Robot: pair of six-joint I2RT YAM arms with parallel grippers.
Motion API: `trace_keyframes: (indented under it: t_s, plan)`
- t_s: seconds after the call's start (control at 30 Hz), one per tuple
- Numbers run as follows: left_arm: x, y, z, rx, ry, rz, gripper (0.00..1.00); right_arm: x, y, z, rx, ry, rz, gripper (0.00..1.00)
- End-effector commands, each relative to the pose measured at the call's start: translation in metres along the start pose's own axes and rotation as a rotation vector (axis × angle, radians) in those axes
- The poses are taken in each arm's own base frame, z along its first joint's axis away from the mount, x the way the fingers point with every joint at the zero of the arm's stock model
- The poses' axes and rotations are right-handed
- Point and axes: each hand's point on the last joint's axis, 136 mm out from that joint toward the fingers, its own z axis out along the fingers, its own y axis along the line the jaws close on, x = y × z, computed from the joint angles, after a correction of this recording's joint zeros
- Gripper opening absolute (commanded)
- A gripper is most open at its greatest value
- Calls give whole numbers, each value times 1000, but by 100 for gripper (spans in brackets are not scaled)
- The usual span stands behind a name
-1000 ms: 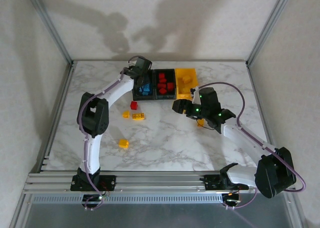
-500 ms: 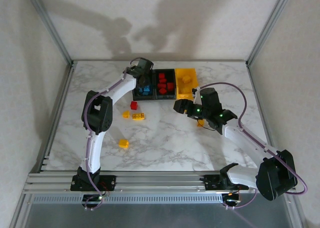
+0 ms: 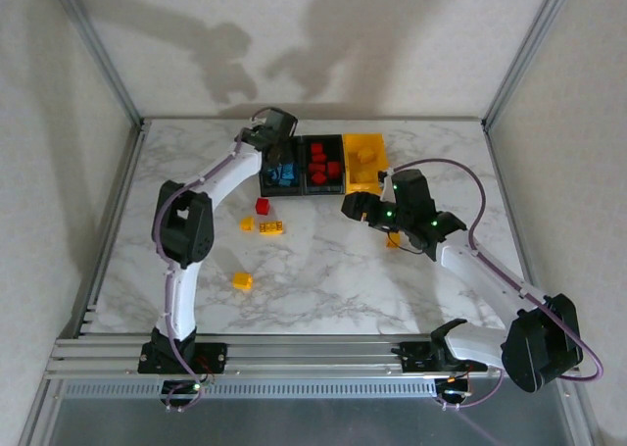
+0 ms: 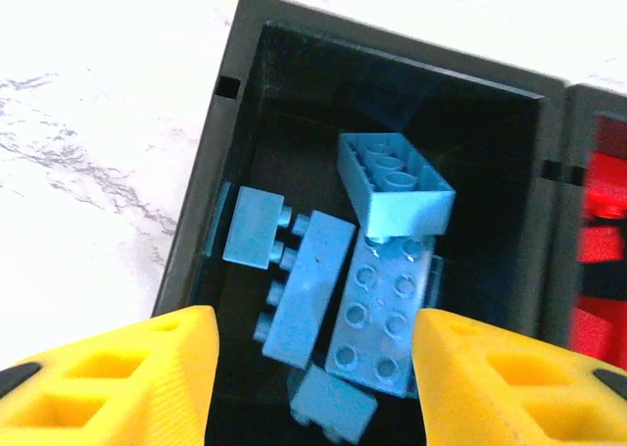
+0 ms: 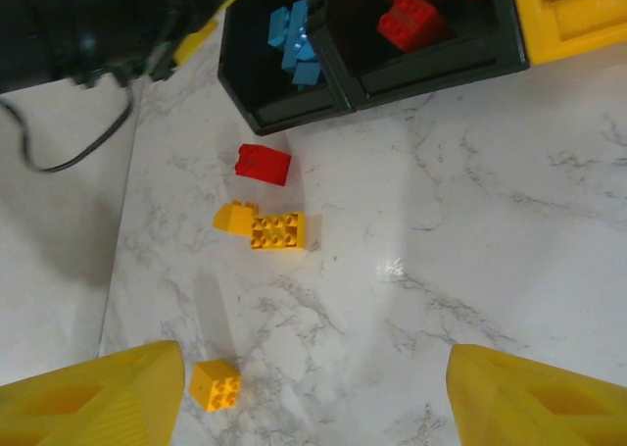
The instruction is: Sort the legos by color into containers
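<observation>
My left gripper (image 3: pixel 277 152) hangs open over the left black container (image 3: pixel 266 185), its yellow fingers (image 4: pixel 118 377) wide apart with nothing gripped. Below it several blue legos (image 4: pixel 377 299) lie in that bin (image 4: pixel 196 230); a small one (image 4: pixel 333 407) looks blurred. Red legos (image 3: pixel 323 164) fill the middle black container (image 3: pixel 324 187), and the yellow container (image 3: pixel 363 162) is on the right. My right gripper (image 3: pixel 351 209) hovers open above bare marble (image 5: pixel 313 387). Loose on the table are a red lego (image 5: pixel 263 164) and three yellow ones (image 5: pixel 278 231), (image 5: pixel 235 217), (image 5: pixel 216 383).
Another yellow brick (image 3: pixel 393 239) lies partly under the right arm. Metal frame rails run along the table's left side (image 3: pixel 113 221) and near edge (image 3: pixel 294 353). In the right wrist view the left arm's black wrist and cable (image 5: pixel 98 34) sit beside the bins.
My left gripper has opened over the blue bin, and its arm's elbow swung slightly. The right arm has stayed almost still.
</observation>
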Motion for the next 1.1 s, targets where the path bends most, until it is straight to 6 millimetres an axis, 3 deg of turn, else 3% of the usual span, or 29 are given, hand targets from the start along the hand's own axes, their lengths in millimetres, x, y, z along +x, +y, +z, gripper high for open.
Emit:
trace_keyframes:
  t_s: [0.0, 0.2, 0.5, 0.83, 1.07]
  plan:
    - [-14, -13, -52, 110, -44, 8, 55, -13, -4, -12, 81, -50, -33, 71]
    - [19, -33, -94, 288, 2, 41, 57, -20, -49, -21, 331, -54, -18, 69]
    - [98, -59, -147, 589, 127, 119, 61, -15, -111, -24, 581, -16, -15, 69]
    - [189, -66, -169, 719, 246, 201, 62, 13, -167, -1, 715, 107, -1, 65]
    - [218, -73, -170, 723, 277, 217, 62, 27, -188, 14, 758, 151, 10, 63]
